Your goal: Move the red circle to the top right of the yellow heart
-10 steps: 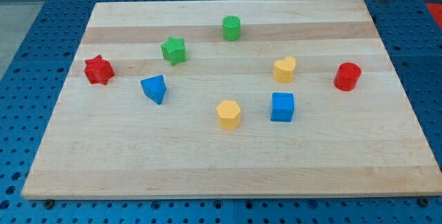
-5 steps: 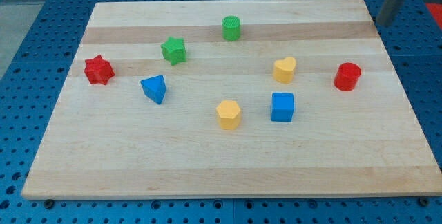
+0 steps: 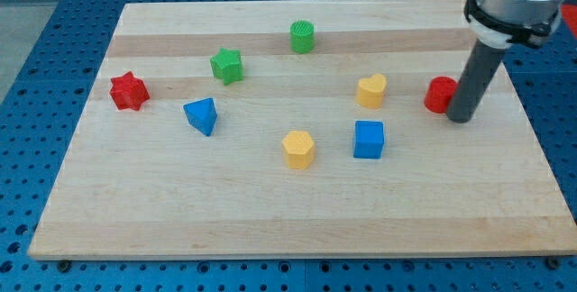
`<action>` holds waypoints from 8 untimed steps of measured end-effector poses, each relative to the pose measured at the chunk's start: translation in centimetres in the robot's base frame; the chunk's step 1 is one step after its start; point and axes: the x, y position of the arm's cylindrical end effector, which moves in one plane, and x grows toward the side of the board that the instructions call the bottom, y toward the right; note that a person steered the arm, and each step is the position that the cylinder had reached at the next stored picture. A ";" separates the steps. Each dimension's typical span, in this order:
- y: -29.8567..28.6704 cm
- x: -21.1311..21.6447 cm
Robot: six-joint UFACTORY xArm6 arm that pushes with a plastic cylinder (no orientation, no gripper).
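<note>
The red circle (image 3: 439, 95) stands on the wooden board at the view's right. My tip (image 3: 460, 117) rests on the board right against its right side, and the rod hides part of it. The yellow heart (image 3: 370, 90) sits to the left of the red circle, a short gap apart.
A blue cube (image 3: 368, 139) and a yellow hexagon (image 3: 298, 149) lie below the heart. A green cylinder (image 3: 303, 36) and a green star (image 3: 226, 65) are at the top middle. A blue triangle (image 3: 201, 115) and a red star (image 3: 129, 91) are at the left.
The rod has come down from the view's top right corner to the red circle's right side. The red circle has shifted slightly to the left.
</note>
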 end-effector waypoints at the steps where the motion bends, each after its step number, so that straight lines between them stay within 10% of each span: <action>1: 0.1 -3.9; 8: -1.5 -7.8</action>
